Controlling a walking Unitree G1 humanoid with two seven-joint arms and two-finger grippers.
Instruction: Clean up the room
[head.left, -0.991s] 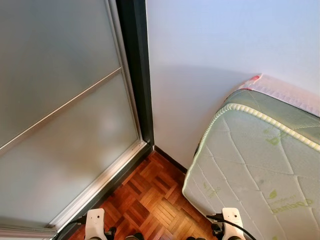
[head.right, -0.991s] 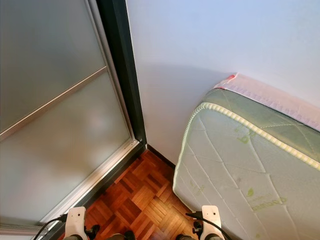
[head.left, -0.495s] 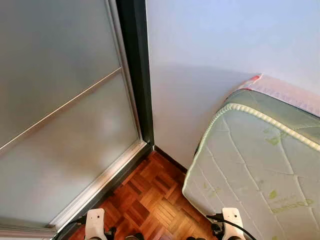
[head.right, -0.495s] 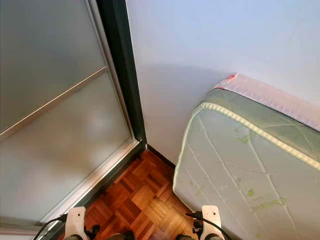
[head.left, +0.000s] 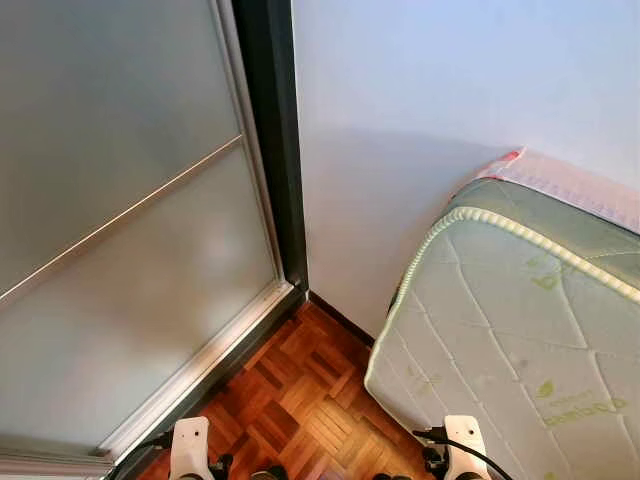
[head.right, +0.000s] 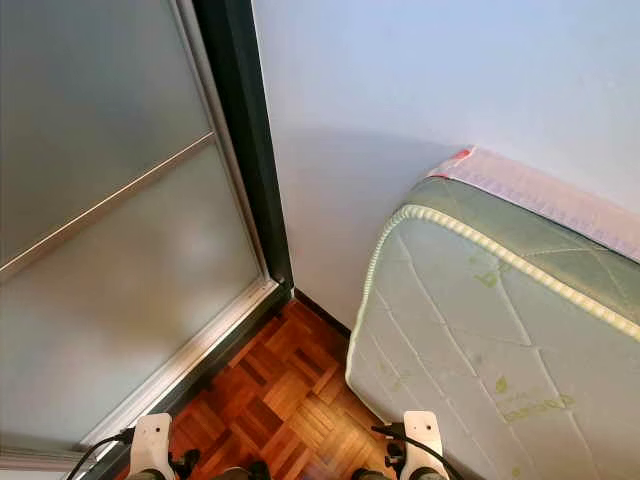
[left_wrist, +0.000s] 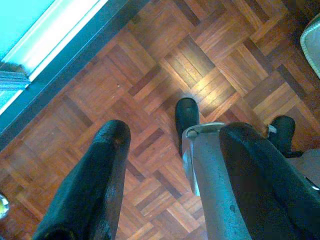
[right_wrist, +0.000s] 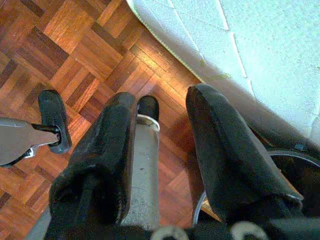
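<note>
Both arms are hanging down by the robot's sides, pointing at the floor. The left gripper (left_wrist: 167, 175) is holding its two thick black fingers (left_wrist: 95, 185) spread apart, grasping nothing, with the parquet floor (left_wrist: 150, 65), a black foot and part of a grey leg showing between them. The right gripper (right_wrist: 162, 150) is likewise hanging with its fingers parted and nothing in them, its matte rubbery pads (right_wrist: 225, 150) hovering above the floor just beside the mattress (right_wrist: 260, 55).

The mattress (head.left: 510, 340) is leaning against the pale wall (head.left: 430, 110), its lower end resting on the floor. Its cover is quilted, off-white with small green leaf prints and a ribbed, rope-like piping along the edge; a pinkish layer is showing along its top edge, possibly a second pad or sheet, though I cannot tell from here.

The floor is glossy reddish-brown wood laid in a basket-weave pattern. A frosted glass sliding door (head.left: 120, 230) is standing on the left, in a dark frame (head.left: 270, 150) with a silvery metal rail.
</note>
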